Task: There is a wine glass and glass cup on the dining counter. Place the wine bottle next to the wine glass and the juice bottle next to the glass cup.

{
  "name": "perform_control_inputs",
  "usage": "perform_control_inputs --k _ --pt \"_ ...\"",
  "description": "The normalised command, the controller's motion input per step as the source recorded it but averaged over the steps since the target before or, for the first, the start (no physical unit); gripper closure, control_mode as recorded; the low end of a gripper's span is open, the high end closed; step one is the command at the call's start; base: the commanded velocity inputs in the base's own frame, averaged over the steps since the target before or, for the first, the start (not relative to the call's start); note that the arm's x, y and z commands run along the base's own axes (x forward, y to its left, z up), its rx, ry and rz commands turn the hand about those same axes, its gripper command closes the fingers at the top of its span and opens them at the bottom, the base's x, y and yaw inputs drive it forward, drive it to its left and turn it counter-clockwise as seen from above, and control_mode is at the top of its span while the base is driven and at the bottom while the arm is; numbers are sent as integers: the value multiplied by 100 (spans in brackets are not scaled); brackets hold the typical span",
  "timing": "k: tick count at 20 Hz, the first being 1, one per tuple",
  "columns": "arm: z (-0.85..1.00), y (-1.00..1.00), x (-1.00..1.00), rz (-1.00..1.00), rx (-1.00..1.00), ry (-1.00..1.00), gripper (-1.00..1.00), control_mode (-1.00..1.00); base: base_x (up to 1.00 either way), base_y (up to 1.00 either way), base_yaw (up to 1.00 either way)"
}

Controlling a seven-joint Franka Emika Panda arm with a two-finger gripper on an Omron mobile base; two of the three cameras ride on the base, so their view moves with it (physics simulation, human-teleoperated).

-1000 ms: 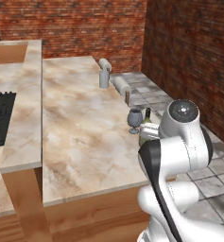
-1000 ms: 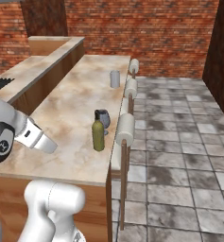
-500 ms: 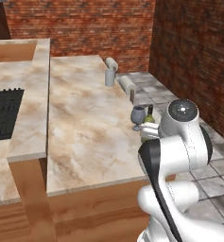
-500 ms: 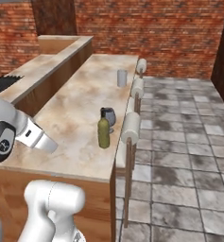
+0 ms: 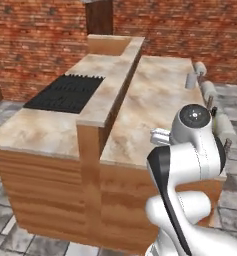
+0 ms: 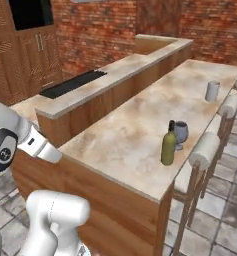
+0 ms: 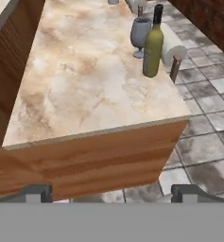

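The olive-green wine bottle (image 6: 168, 145) stands upright on the dining counter (image 6: 125, 137), close beside the bluish-grey stemmed wine glass (image 6: 180, 134), near the counter's stool-side edge. Further along the same edge stands the pale glass cup (image 6: 212, 91), also seen far off as the glass cup (image 5: 191, 80). In the hand view the wine bottle (image 7: 152, 46) and wine glass (image 7: 140, 34) sit at the upper right. My gripper (image 7: 112, 193) is open and holds nothing, well back from the counter's near end. The juice bottle is out of view.
Round-cushioned stools (image 6: 204, 149) line the counter's right side over a grey tiled floor (image 7: 203, 113). A raised tier (image 5: 107, 95) and a black cooktop (image 5: 65, 92) lie left of the counter. Brick walls stand behind, with wooden cabinets (image 6: 25, 55) at the far left.
The whole picture has shifted, so the base and cameras have turned to the left. The bottle and glass stand as before. The jaws stay open.
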Motion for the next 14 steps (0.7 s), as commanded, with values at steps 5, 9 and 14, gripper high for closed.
perform_control_inputs --k 5,9,14 --pt "0 0 0 0 0 0 -100 100 -5 3 100" --pt "0 0 0 0 0 0 -100 100 -4 0 100" --pt "0 0 0 0 0 0 -100 100 7 0 93"
